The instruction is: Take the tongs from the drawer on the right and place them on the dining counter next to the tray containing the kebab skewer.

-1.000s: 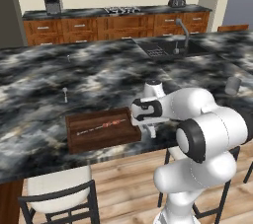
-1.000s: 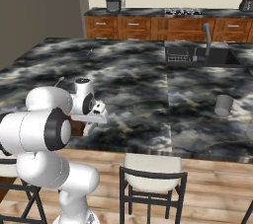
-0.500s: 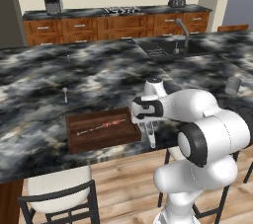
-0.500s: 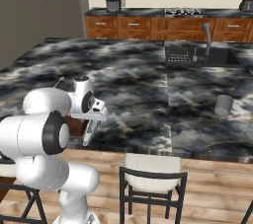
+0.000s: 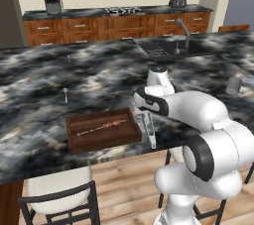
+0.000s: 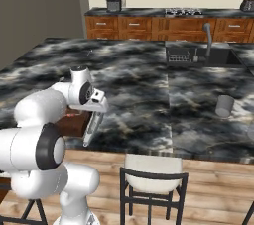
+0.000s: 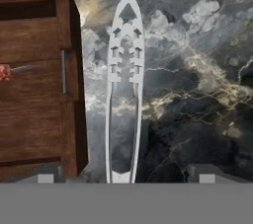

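Observation:
The silver tongs (image 7: 124,94) lie lengthwise on the black marbled dining counter (image 7: 197,70), right beside the dark wooden tray (image 7: 34,94). The skewer's reddish end (image 7: 6,72) shows inside the tray. My gripper (image 7: 127,176) hovers over the tongs' hinge end, open, and its fingertips (image 7: 207,173) stand well clear on either side. From the left base camera the tongs (image 5: 149,130) run from the gripper (image 5: 145,115) to the counter's front edge, right of the tray (image 5: 103,140) holding the kebab skewer (image 5: 101,127). From the right, my arm partly hides the tray (image 6: 74,122); tongs (image 6: 92,129) and gripper (image 6: 97,114) show.
A grey cup (image 5: 233,86) stands on the counter to the right, also seen as a cup (image 6: 224,105) from the other side. A sink with a faucet (image 5: 181,33) lies further back. Stools (image 5: 57,189) (image 6: 151,172) stand below the counter's front edge. A small utensil (image 5: 65,93) lies behind the tray.
The hand has risen slightly beside the tray, and the tongs now stretch out from it toward the counter's front edge. The fingers stand apart from the tongs.

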Tool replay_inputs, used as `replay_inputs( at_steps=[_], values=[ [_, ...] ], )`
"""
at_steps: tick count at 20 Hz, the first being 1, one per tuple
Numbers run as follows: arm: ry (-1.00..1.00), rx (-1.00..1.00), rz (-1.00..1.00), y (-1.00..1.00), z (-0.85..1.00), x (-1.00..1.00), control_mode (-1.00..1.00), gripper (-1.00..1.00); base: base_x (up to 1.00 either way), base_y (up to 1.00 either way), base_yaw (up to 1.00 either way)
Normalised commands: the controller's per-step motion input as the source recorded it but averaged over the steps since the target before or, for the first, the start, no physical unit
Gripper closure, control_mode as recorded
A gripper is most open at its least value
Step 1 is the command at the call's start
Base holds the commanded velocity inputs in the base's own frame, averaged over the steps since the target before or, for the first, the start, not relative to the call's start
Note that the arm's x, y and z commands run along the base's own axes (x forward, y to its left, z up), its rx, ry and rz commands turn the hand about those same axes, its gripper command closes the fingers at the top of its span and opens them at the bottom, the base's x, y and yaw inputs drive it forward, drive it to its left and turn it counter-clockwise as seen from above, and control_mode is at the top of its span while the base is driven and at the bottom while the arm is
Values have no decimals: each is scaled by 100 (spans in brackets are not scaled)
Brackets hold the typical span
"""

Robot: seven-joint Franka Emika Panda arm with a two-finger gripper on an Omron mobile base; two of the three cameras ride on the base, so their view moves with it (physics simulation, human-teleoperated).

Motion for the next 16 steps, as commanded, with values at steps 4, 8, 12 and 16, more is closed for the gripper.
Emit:
replay_inputs(
  at_steps=[4,8,12,16],
  values=[
    [-18,0,0,0,67,-9,-100,-100,0,0,0],
    [-24,0,0,0,54,-14,-100,-100,0,0,0],
    [-38,0,0,0,16,-42,-100,-100,0,0,0],
    [-46,0,0,0,12,-61,-100,-100,0,0,0]
  ],
)
